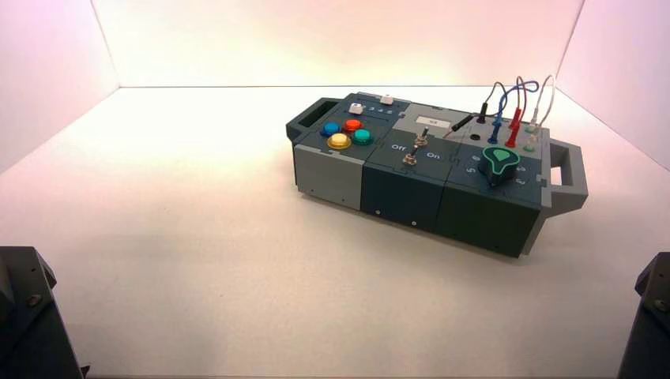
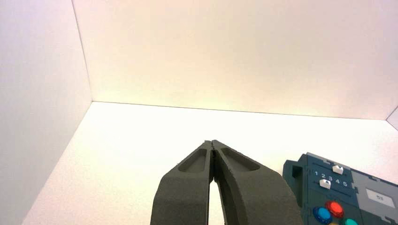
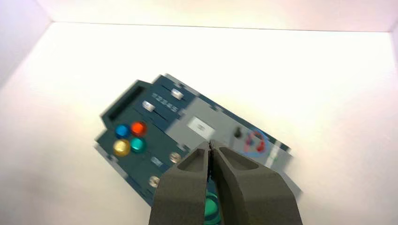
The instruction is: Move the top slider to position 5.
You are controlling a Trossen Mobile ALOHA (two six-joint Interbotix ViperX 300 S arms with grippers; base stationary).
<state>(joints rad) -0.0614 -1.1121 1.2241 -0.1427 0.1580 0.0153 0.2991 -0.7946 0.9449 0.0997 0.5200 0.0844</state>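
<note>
The top slider [image 1: 386, 100], a small plain white knob on a dark blue track, sits at the far left corner of the box [image 1: 403, 193]. It also shows in the left wrist view as the top slider [image 2: 337, 169], beyond a row of numbers 1 to 5, and in the right wrist view as the top slider [image 3: 177, 93]. My left gripper [image 2: 213, 141] is shut on nothing, well short of the box and to its left. My right gripper [image 3: 210, 142] is shut and empty too, held off the box on its near side. Only the arms' bases show at the high view's bottom corners.
A second white slider knob [image 1: 355, 109] lies nearer the four coloured push-buttons [image 1: 345, 132]. Two toggle switches [image 1: 421, 140] stand mid-box, with a green knob [image 1: 499, 162] and plugged wires [image 1: 506, 110] at the right. White walls enclose the table.
</note>
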